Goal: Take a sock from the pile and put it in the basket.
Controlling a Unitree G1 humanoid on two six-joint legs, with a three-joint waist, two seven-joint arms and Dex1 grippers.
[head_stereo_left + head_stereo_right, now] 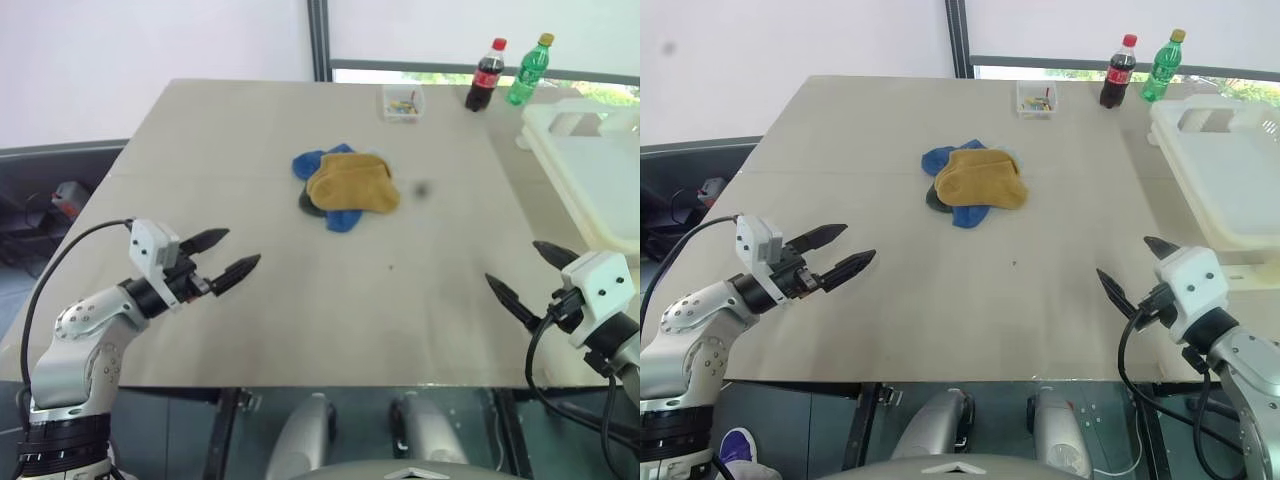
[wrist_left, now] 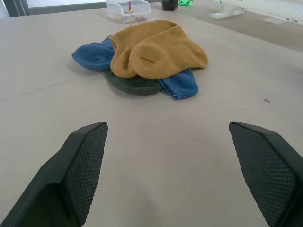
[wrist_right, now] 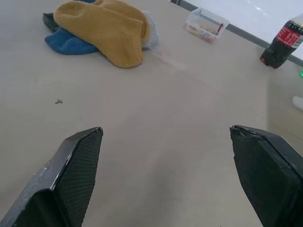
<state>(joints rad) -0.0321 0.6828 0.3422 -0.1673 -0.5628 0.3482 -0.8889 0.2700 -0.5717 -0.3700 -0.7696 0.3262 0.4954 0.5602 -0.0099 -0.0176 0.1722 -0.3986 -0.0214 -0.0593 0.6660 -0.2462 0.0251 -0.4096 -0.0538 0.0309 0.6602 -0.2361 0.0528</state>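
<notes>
**Sock pile untouched at table centre, both grippers wide and empty**

I see the pile just above the middle of the head-camera frame, on the tan table. A mustard-yellow sock lies on top; blue socks stick out at its left and lower edge, a dark green one shows underneath, and a pale grey bit peeks out on the far side in the right wrist view.

The basket is at the right edge of the frame, cream-white, thick rim, partly cut off, well apart from the pile.

My left gripper is in the lower left, over the table's near part, pointing toward the centre. Jaws spread wide, nothing between them. My right gripper is in the lower right, near the basket's near corner, pointing inward. Jaws also spread wide, nothing held. Both are well short of the pile.

In the upper part of the frame: a small clear box with coloured bits inside, then a cola bottle and a green bottle side by side in the upper right.
</notes>
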